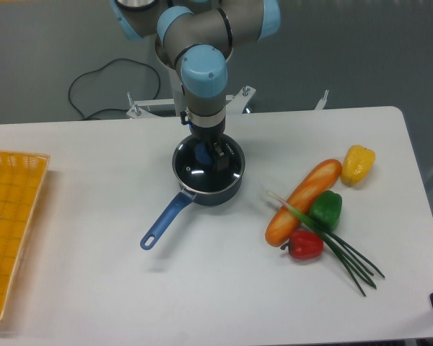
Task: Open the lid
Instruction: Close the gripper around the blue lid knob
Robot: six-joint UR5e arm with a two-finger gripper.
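Note:
The dark blue saucepan (226,192) stands mid-table, its long handle (164,220) pointing to the front left. The round glass lid (200,174) rests on it, as wide as the pan. From straight above, my gripper (209,154) reaches down onto the lid's blue knob (201,153). One dark finger (220,157) stands just off the knob's right side, and the other is hidden behind it. The gripper is still open around the knob.
To the right lie a baguette (303,201), a green pepper (325,209), a red pepper (304,244), a yellow pepper (358,163) and green onions (346,256). An orange basket (7,231) sits at the left edge. A black cable (94,86) runs behind the table.

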